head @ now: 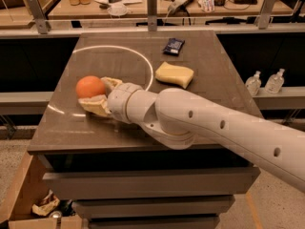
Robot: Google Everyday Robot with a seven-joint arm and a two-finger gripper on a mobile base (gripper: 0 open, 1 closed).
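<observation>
Claw (95, 93) at left centre of frame, low over bench (214, 89); fingers clamped on orange (89, 85), which lies at its leftward tip; sponge (174, 74) well apart, upper right.

A dark brown worktop (217, 75) stands in the middle, with grey drawers (147, 185) under it. The pincer (95, 92) is over its left part. Behind, a rail with metal posts (151, 5) runs before a wooden desk (57, 9). On the right, a low shelf (281, 97) carries two clear bottles (265, 82). The floor (279, 205) is pale and speckled.
</observation>
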